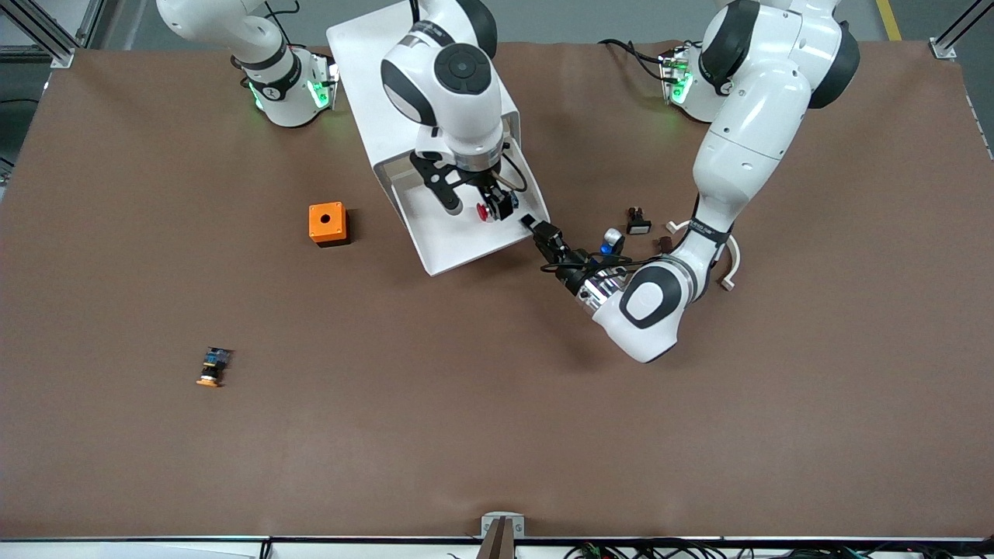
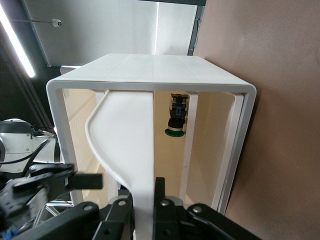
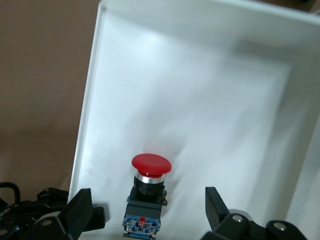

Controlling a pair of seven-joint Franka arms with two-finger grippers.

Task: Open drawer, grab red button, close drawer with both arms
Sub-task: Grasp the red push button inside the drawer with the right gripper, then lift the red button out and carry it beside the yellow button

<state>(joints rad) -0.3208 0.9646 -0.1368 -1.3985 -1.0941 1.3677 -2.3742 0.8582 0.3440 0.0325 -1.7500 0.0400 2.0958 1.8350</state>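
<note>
The white cabinet stands near the robots' bases with its drawer pulled out toward the front camera. The button with a red cap, black body and blue rear lies inside the drawer; it also shows in the right wrist view. My right gripper hangs over it, open, one finger on each side, not touching it. My left gripper is shut on the drawer's white front handle at the corner toward the left arm's end.
An orange box with a hole sits beside the drawer toward the right arm's end. An orange-capped button lies nearer the front camera. Small parts lie by the left arm. A green-capped button shows through the cabinet frame.
</note>
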